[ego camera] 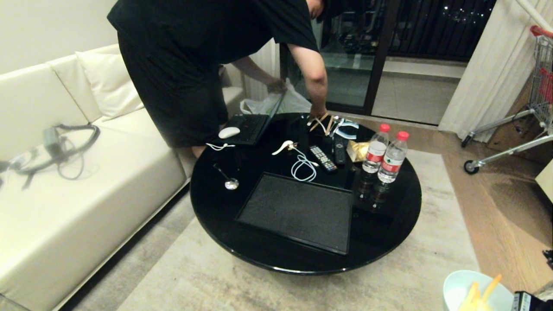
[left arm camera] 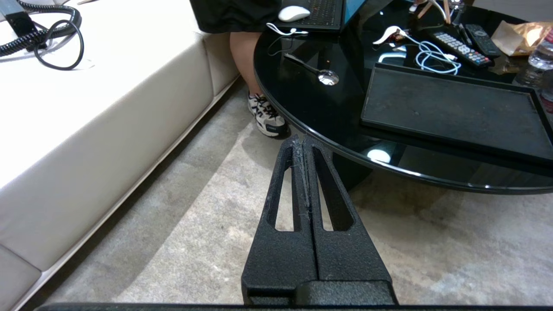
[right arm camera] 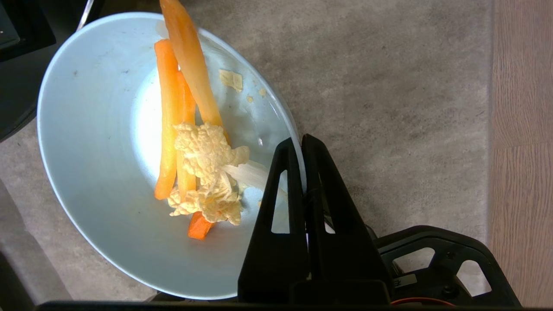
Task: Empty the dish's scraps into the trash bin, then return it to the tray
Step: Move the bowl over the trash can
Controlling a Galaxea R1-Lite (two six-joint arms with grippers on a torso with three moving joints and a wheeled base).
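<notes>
The pale blue dish [right arm camera: 108, 172] hangs level over the carpet, off the table's near right side, and shows at the bottom right of the head view [ego camera: 458, 290]. My right gripper [right arm camera: 299, 140] is shut on its rim. Orange sticks and pale yellowish scraps [right arm camera: 194, 164] lie inside the dish. The black tray [ego camera: 298, 211] sits bare on the round black table [ego camera: 216, 207], also seen in the left wrist view [left arm camera: 453, 108]. My left gripper [left arm camera: 301, 139] is shut on nothing, held above table height, short of the table's near left edge. The trash bin is out of view.
A person [ego camera: 207, 56] bends over the table's far side, a hand by the chopsticks [ego camera: 322, 123]. On the table are a laptop [ego camera: 252, 123], a spoon [ego camera: 229, 181], remotes [ego camera: 323, 158], a white cable [ego camera: 302, 168] and two water bottles [ego camera: 384, 157]. A cream sofa [ego camera: 65, 194] stands left, a cart [ego camera: 535, 86] right.
</notes>
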